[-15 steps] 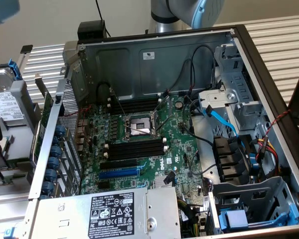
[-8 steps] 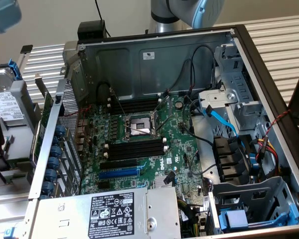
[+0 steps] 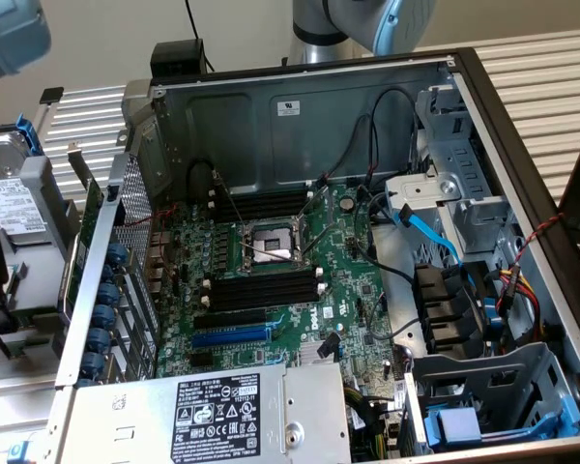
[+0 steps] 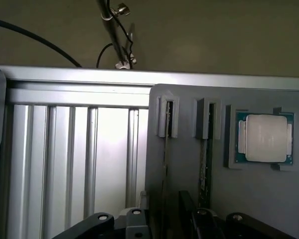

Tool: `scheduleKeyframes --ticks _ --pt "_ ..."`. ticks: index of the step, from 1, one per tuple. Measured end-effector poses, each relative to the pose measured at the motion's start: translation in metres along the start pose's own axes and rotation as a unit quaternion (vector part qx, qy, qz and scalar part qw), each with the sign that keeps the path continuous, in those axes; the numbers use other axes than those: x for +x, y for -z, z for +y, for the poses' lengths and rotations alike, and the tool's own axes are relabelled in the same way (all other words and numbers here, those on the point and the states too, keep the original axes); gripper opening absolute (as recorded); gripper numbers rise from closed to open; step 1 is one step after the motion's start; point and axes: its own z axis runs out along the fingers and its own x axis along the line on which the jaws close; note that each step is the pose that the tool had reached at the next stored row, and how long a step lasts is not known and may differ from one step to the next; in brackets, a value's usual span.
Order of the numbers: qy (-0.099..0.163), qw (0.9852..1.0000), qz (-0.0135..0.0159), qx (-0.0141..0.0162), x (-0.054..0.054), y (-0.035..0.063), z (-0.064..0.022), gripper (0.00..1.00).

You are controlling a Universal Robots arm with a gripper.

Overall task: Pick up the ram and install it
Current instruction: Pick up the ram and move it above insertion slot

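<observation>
In the wrist view, two ram sticks stand on edge in the slots of a grey holder (image 4: 189, 199). One ram stick (image 4: 166, 149) is a thin green strip; the other ram stick (image 4: 205, 154) stands beside it. My gripper (image 4: 164, 225) hangs over the first stick, its dark fingers (image 4: 134, 221) either side of the edge, open and apart from it. In the exterior view, the open computer case holds a green motherboard (image 3: 348, 290) with two banks of empty black memory slots (image 3: 266, 290), and a blue expansion slot (image 3: 230, 336).
A silver processor chip (image 4: 265, 138) lies in a recess of the grey holder. Ribbed metal table (image 4: 70, 164) runs beside the holder. In the case are a power supply (image 3: 222, 416), a blue cable (image 3: 430, 232), drive cages (image 3: 464, 184) and the processor socket (image 3: 271, 242).
</observation>
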Motion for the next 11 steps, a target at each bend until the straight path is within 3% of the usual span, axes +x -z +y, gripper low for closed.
scheduleKeyframes --ticks 11 --pt "-0.002 1.0000 -0.0010 -0.0004 -0.0024 -0.0049 -0.0012 0.36"
